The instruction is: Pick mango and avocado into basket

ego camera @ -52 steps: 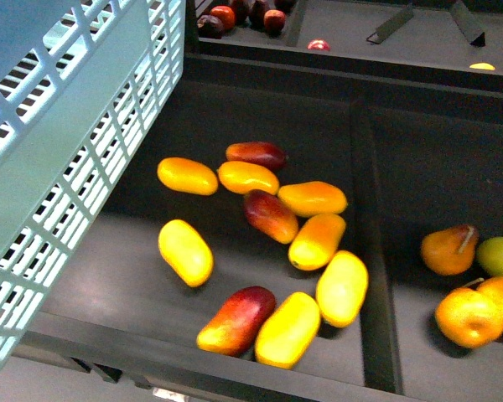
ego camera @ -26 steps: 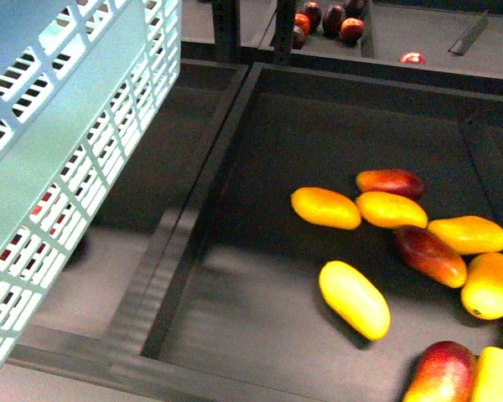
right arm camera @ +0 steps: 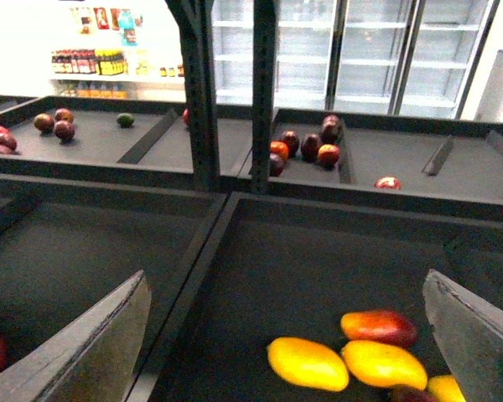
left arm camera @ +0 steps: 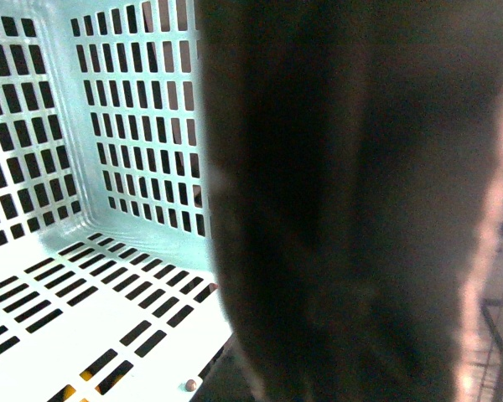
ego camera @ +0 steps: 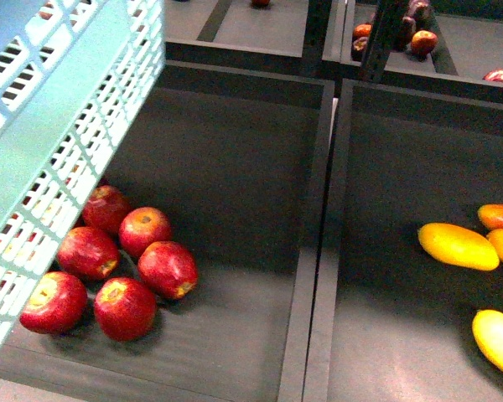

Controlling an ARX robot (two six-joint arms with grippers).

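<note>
The teal slotted basket [ego camera: 59,134] hangs tilted at the upper left of the front view, and its inside [left arm camera: 126,109] shows in the left wrist view. My left gripper is shut on it; a dark blurred shape [left arm camera: 344,209] hides the jaws. Yellow-orange mangoes [ego camera: 458,245] lie in the right-hand tray. My right gripper [right arm camera: 285,352] is open above that tray, its fingers [right arm camera: 92,343] wide apart, with mangoes [right arm camera: 306,364] below and between them, untouched. A small dark green fruit [right arm camera: 126,120] lies on a far tray; I cannot tell whether it is the avocado.
Several red apples [ego camera: 117,260] lie in the left tray, partly under the basket. A raised divider [ego camera: 318,251] separates the two trays. Dark and red fruit [ego camera: 419,38] sit in the back trays. Dark metal uprights [right arm camera: 226,92] stand behind the near trays.
The front view has swung left: the mangoes slid from the middle to the right edge and the apple tray came into sight. The basket stays at the upper left.
</note>
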